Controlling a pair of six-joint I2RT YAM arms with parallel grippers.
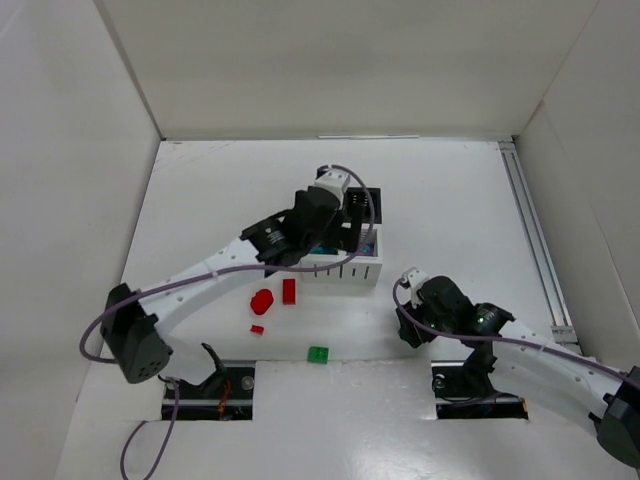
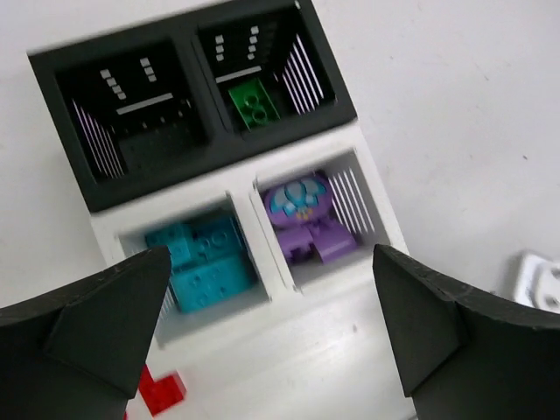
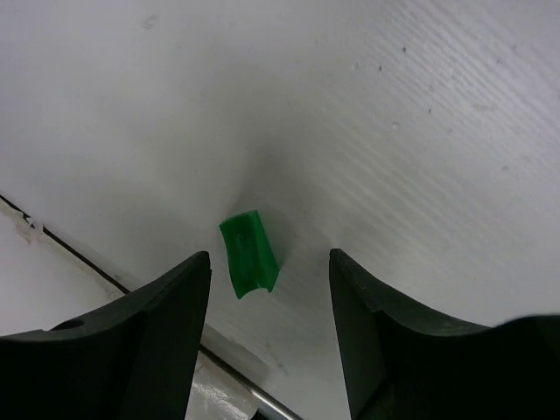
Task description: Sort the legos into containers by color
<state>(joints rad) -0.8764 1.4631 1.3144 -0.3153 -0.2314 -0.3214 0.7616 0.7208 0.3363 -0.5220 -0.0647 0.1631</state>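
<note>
- Green lego [image 3: 249, 255] lies ahead between the right gripper's [image 3: 269, 255] parted, untouching fingers, long axis along them
- Left gripper [image 2: 271, 255] hangs wide open over the containers [image 2: 105, 232]

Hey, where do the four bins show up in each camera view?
Top external: bins at centre, mostly hidden under the left arm; white front wall shows.
Left wrist: upper centre, black pair above white pair.
Right wrist: not in it.
Shared landmark: red lego just before the white pair.
</note>
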